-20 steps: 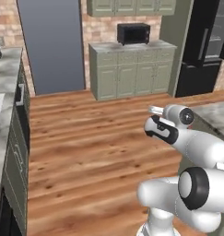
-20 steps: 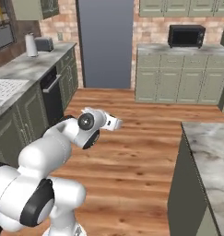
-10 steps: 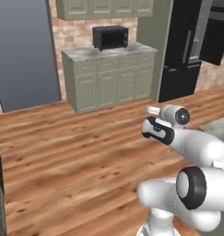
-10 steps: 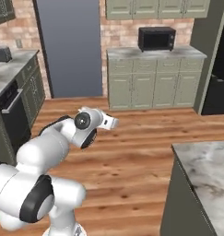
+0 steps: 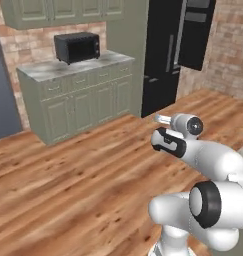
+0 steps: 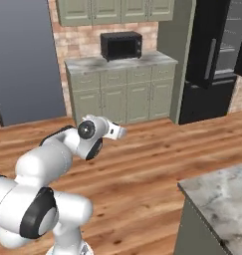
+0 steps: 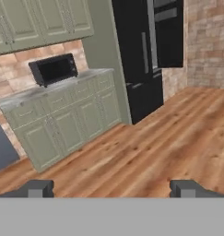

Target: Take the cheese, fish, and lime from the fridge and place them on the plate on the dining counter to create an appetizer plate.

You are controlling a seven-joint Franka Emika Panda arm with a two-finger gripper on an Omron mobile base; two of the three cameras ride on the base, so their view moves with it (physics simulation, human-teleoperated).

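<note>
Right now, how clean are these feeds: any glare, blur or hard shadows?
Left base view: even flat light, no hard shadows, fridge soft-edged. Right base view: faint sheen on the microwave glass. Hand view: coarse, cabinet edges jagged, tool tips blurry.

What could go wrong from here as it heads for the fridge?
1. The fridge door stands ajar, swung toward the room; the arm could clip it on approach.
2. The counter corner sits close on the base's right and could be bumped while turning.
3. The open gripper holds nothing; no food is in sight yet.
</note>
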